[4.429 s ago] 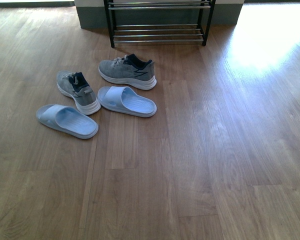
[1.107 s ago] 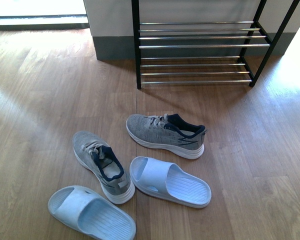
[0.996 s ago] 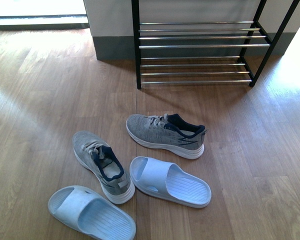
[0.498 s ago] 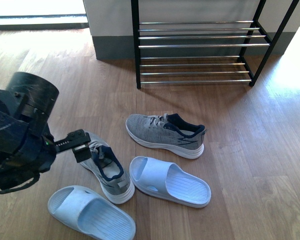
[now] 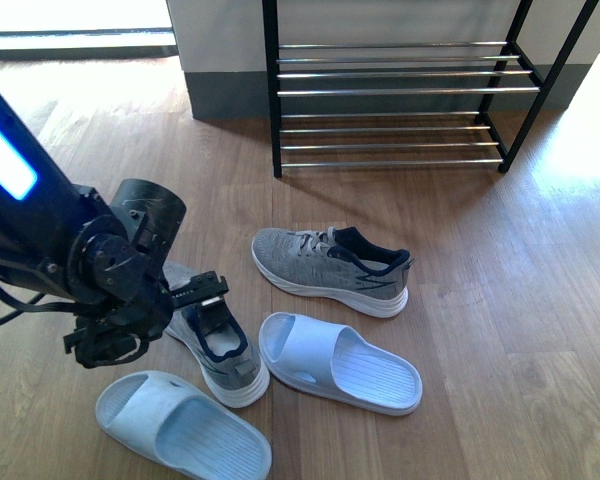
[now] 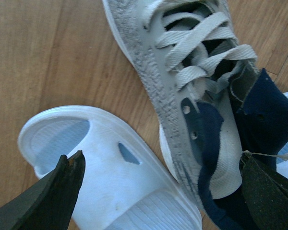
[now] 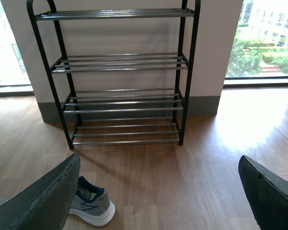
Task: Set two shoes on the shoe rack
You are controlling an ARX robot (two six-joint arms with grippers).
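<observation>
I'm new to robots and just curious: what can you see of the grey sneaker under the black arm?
The grey knit sneaker has pale grey laces, a white sole and dark navy lining. It stands upright on the wooden floor, toe away from the robot, heel nearest. A pale blue rubber slide lies close along one side; contact is unclear. The left arm's black fingers hang spread open over its collar, apparently not gripping it.
</observation>
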